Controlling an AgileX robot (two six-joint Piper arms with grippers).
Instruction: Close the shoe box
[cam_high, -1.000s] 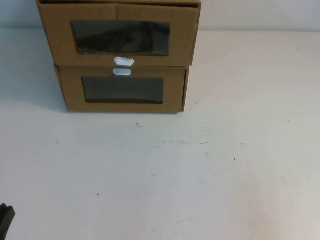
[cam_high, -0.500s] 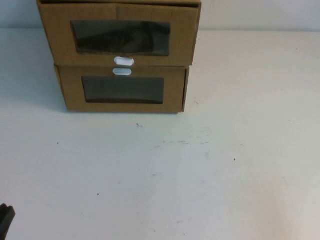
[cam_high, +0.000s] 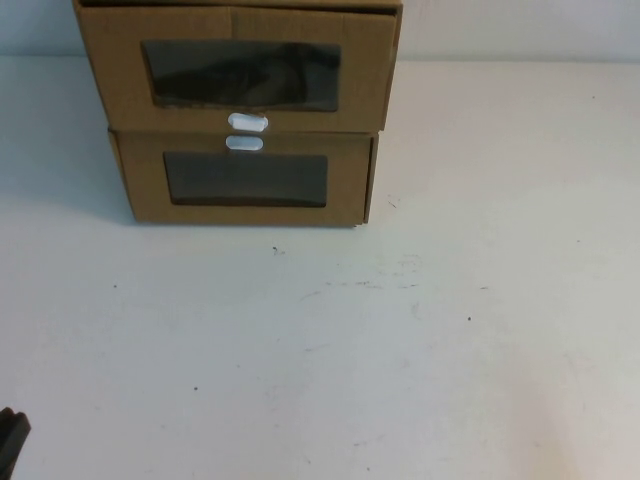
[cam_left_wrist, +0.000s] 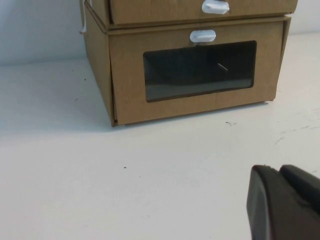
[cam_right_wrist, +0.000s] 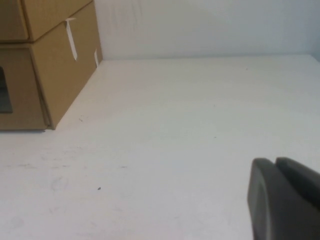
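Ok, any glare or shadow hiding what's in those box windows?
High view: the shoe box window is dark, no glare; soft shadow on the table left of the stack; left gripper a dark sliver at the near-left corner. Left wrist view: the lower box window shows a faint streak. Right wrist view: even light, right gripper blurred close up, right of the boxes.

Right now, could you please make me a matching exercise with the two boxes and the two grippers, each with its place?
1 shoe box
2 lower box
3 left gripper
4 right gripper

A under the other box
B low over the table, right of the boxes
C top of the stack
D at the table's near left corner

Pairs: 1-C, 2-A, 3-D, 4-B
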